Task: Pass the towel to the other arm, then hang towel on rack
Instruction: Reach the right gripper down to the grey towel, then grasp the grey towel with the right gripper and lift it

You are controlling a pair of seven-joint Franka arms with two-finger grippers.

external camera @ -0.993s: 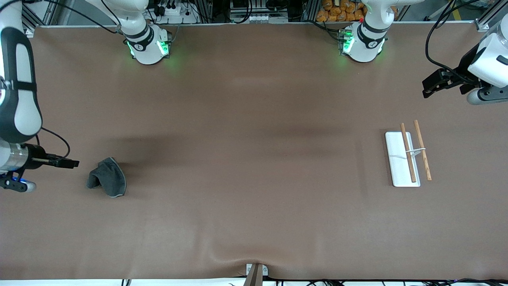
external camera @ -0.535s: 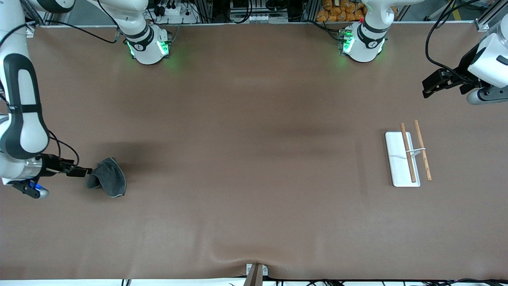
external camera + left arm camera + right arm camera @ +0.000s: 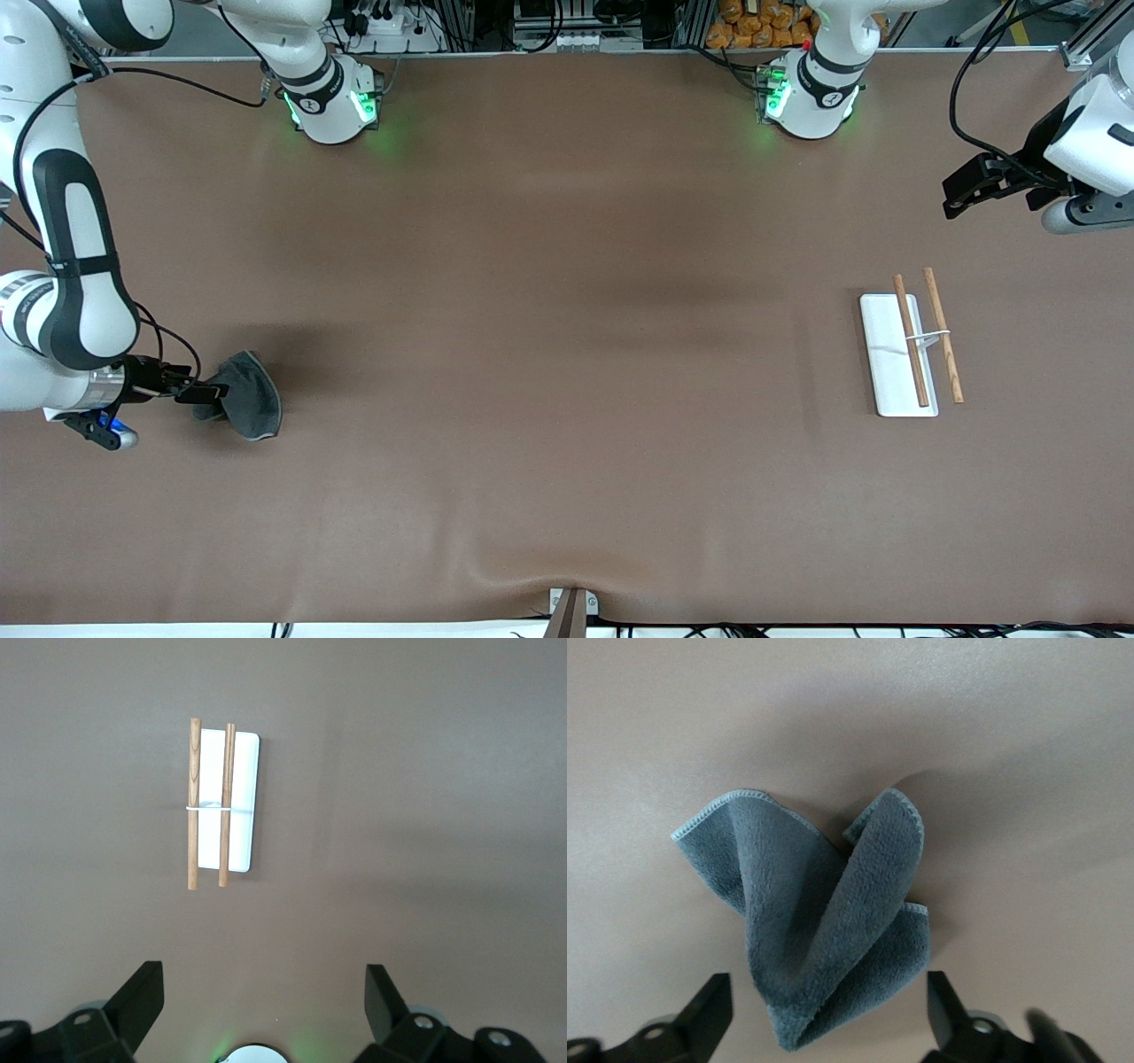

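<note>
I am easing the right gripper (image 3: 213, 391), fingers spread, onto the towel (image 3: 246, 406), closer than before; left gripper (image 3: 961, 192) waiting open.

I note the towel (image 3: 824, 930): fuzzy matt grey cloth. The rack (image 3: 890, 354): smooth white base, brown wooden rods. The table (image 3: 567, 399): matt brown.

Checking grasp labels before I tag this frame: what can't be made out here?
- Right gripper height over or contact with the towel: front view is top-down; right wrist view shows only its fingers, spread.
- Left gripper fingertips: wrist view cuts them off.
- How the rack rods are mounted: too small.
</note>
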